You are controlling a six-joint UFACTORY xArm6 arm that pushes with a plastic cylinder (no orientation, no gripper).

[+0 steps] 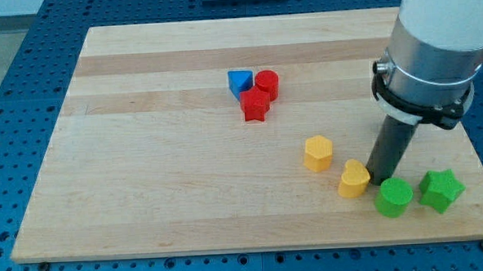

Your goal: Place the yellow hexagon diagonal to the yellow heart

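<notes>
The yellow hexagon [317,153] sits on the wooden board [161,155], right of centre. The yellow heart [354,180] lies just below and to the right of it, a small gap apart. My tip [379,181] is down on the board right beside the heart's right edge, touching or nearly touching it, and just above-left of the green cylinder [393,198]. The rod rises from there to the arm's grey and white body at the view's upper right.
A green star [441,190] lies right of the green cylinder, near the board's bottom right corner. A blue triangle [239,82], a red cylinder [267,84] and a red star [256,106] cluster above centre. A blue perforated table surrounds the board.
</notes>
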